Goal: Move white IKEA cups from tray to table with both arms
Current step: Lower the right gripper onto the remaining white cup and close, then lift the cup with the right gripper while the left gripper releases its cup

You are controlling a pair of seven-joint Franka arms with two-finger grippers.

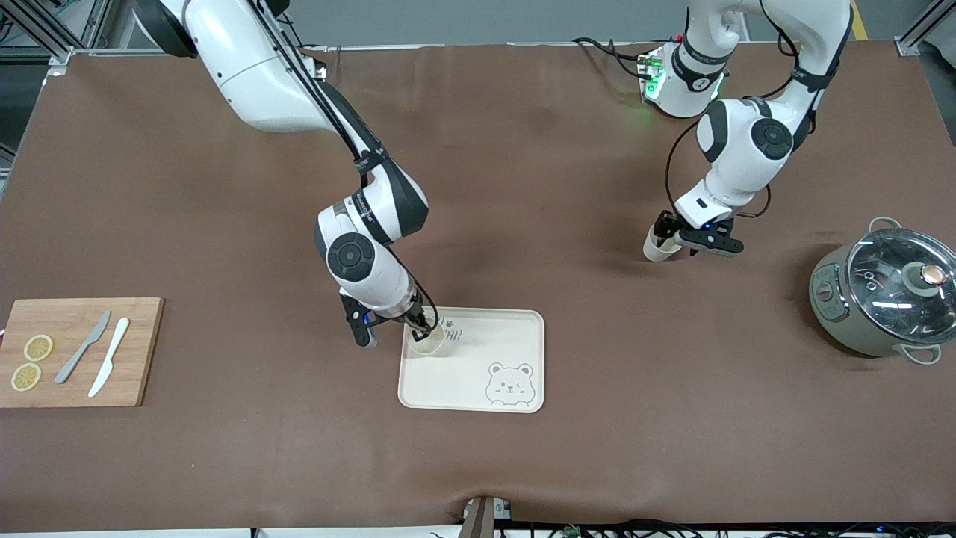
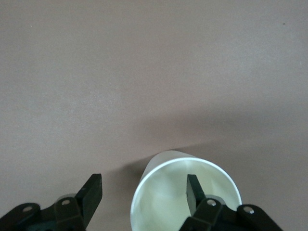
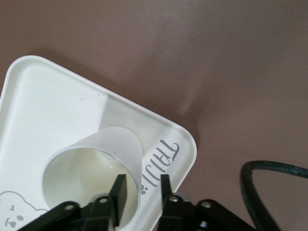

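Straddling a white cup [image 1: 426, 342] on the tray's [image 1: 515, 329] farther corner, the right gripper [image 1: 418, 326] is closing on its rim for lifting. At the left wrist, the left gripper [image 2: 144, 192] stands released, one finger inside the other cup [image 2: 185, 192], set on the bench [image 2: 144, 72]. The right wrist shows fingers [image 3: 120, 188] still apart across the wall.
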